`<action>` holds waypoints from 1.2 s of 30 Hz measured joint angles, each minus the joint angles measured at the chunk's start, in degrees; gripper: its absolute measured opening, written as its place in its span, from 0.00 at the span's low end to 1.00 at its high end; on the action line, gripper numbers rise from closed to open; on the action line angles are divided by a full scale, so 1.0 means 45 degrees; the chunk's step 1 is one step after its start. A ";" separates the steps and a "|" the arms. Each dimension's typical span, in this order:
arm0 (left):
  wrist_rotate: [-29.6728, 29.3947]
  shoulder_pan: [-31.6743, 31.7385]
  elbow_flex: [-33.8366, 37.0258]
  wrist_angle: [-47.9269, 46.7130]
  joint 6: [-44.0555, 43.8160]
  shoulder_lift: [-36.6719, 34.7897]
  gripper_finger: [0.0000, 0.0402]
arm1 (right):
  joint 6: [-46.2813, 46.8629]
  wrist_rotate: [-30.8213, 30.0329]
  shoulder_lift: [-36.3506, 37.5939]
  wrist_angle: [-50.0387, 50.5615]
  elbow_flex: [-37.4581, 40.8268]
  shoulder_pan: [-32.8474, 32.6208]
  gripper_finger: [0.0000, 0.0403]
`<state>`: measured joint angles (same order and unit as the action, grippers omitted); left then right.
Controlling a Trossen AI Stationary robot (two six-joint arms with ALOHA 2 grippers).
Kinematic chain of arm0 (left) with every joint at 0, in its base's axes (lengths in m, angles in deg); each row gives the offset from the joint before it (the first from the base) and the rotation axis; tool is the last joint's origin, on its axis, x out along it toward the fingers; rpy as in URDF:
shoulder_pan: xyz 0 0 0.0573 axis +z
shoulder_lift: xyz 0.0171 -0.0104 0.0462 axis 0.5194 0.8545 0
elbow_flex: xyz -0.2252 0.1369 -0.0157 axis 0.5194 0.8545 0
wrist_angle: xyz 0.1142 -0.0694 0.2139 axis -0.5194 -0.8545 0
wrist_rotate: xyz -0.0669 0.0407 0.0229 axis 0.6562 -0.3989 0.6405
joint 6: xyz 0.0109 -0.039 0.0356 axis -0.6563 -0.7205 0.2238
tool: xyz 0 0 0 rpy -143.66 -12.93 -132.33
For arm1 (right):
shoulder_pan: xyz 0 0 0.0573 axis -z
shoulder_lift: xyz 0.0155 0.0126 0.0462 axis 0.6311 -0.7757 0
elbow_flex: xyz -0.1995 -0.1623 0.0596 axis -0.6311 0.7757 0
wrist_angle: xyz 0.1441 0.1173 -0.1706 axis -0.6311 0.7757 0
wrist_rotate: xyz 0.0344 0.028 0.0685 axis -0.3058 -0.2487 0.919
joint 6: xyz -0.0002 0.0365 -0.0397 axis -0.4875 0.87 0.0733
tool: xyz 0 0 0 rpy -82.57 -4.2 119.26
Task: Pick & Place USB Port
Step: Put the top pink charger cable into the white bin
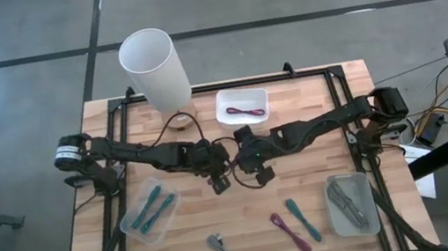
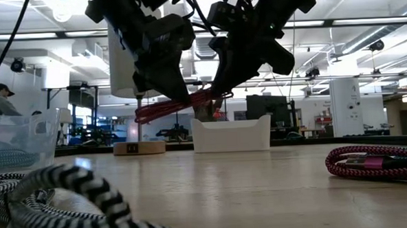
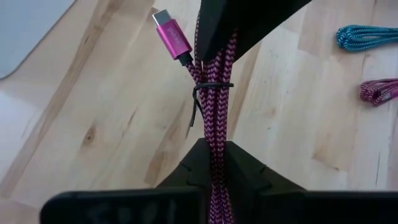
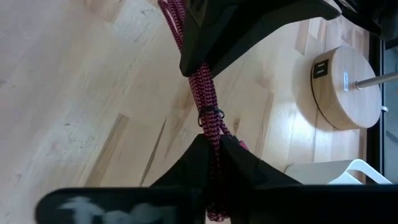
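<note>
Evenly lit from overhead on the bench (image 1: 312, 237); soft shadows only. Backlit in the low view, arms silhouetted, ceiling lights flaring white. Blurred in foreground: striped cable (image 2: 62, 196) and wrist-view fingers (image 3: 242, 180).

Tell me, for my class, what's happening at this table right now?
Both arms hold one bundled pink cable in the air above the table's middle. The left end effector and right end effector are each shut on it, as in a handover. Another pink cable already lies in the white tray; other cables lie on the table and in other bins.
</note>
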<state>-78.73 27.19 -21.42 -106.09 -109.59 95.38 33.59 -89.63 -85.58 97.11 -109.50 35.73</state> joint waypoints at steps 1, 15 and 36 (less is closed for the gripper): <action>0.0000 0.0000 0.0000 0.0004 -0.0015 0.0000 0.08 | 0.0000 -0.0008 0.0000 0.0000 0.0000 0.0000 0.04; -0.0833 -0.0005 0.0000 0.0131 0.0482 -0.0017 0.28 | 0.2422 -0.0058 -0.0005 0.0455 0.0000 0.0005 0.05; -0.2244 -0.0015 -0.0427 0.0096 0.1771 -0.0066 0.30 | 0.7351 -0.2287 0.0940 0.4085 -0.0313 0.0075 0.05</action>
<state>-88.83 27.13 -23.34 -105.65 -101.62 95.08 66.67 -99.93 -81.35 115.49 -110.91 36.07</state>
